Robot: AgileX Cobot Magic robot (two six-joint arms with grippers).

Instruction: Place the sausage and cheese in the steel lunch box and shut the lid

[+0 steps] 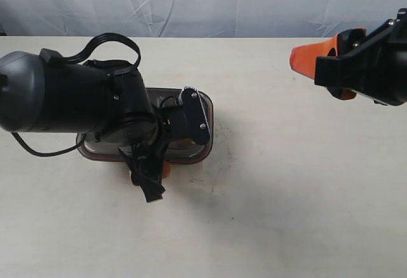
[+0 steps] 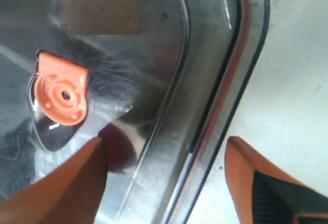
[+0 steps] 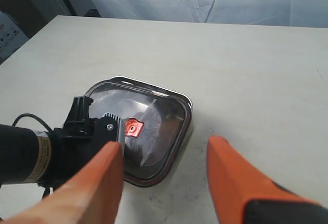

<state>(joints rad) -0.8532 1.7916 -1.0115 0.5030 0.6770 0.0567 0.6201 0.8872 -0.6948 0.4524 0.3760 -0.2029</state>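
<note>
Left wrist view shows your left gripper [image 2: 164,144] spread and empty, one finger over the lid [image 2: 128,55] near its tab [image 2: 60,95], the other outside the rim above the table [image 2: 292,80]; the lid lies on the box [image 3: 189,113], whose contents are too blurred to name. Press on this edge alone and the far side could stay unseated or the box skid; close the fingers here and you might pinch the rim and lift the lid. Your right gripper [image 3: 166,144] hangs spread and empty, well apart.

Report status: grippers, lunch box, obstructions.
Left gripper open, straddling edge of dark translucent lid. Lid sits on shiny steel lunch box. Right gripper open, empty, apart from box. Contents unclear through lid.
</note>
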